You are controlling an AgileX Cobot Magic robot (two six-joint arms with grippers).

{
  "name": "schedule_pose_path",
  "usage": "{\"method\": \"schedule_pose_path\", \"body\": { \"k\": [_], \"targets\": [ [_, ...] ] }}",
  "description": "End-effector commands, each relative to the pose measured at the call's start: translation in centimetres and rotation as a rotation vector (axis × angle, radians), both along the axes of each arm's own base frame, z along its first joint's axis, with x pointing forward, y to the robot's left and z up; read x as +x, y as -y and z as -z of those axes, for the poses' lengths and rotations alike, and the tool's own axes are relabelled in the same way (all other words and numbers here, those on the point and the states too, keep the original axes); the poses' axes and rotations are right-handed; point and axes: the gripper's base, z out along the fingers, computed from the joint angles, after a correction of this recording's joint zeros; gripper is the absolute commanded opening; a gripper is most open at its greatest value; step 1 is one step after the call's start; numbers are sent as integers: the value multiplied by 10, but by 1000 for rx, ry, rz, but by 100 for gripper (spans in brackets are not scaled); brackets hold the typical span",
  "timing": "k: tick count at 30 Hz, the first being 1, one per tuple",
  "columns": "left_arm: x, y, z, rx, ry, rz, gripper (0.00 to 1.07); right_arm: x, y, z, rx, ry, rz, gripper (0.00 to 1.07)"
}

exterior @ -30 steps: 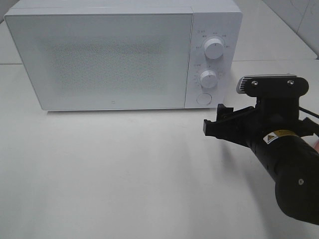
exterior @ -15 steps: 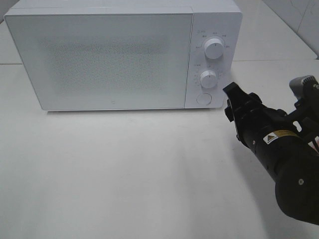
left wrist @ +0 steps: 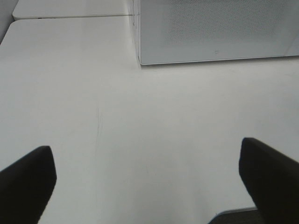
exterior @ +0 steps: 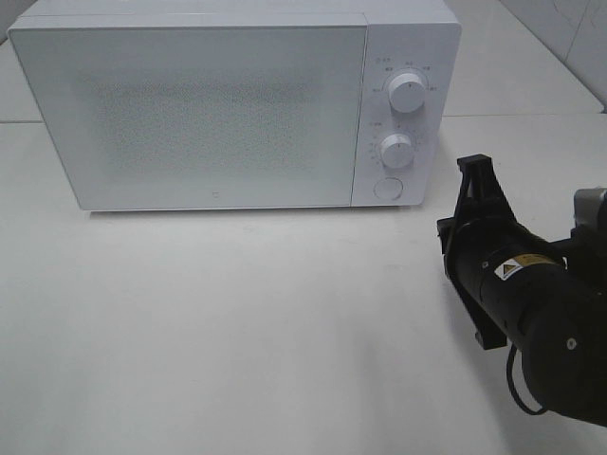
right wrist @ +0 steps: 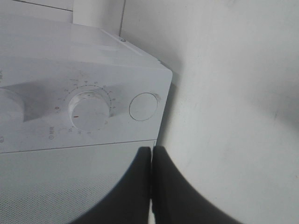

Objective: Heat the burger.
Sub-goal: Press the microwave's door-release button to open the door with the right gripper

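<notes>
the right gripper [exterior: 474, 172] has rolled onto its edge and pinched shut on nothing, near the table's [exterior: 237, 332] right edge. the burger shows in no view. the microwave [exterior: 218, 104] door is closed, its round button [exterior: 386, 188] just ahead of the claw; heating looks all to do. the left gripper [left wrist: 147, 175] gapes wide, empty.

Your right hand [exterior: 474, 165] has rolled from lying flat to standing on edge, and its fingers [right wrist: 135, 186] have closed until they touch. Its tip has swung from in front of the microwave's [exterior: 218, 104] control panel [exterior: 403, 114] to just off its right front corner.
</notes>
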Motion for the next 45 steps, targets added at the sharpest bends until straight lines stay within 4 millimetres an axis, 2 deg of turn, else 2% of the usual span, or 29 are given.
{"method": "schedule_pose_path", "body": {
  "k": [1,4,12,16,20,31,45],
  "targets": [
    [-2,1,-1,-10,29,4,100,2,-5,0,65,-4,5,0],
    [-2,1,-1,-10,29,4,100,9,-13,4,80,6,-45,0],
    [-2,1,-1,-10,29,4,100,33,-15,13,129,17,-99,0],
    [-2,1,-1,-10,29,4,100,40,-13,15,125,17,-89,0],
    [-2,1,-1,-10,29,4,100,58,-13,18,142,33,-83,0],
    [-2,1,-1,-10,29,4,100,91,-14,27,158,22,-61,0],
    [-2,1,-1,-10,29,4,100,114,-27,48,191,-10,-35,0]
  ]
}}
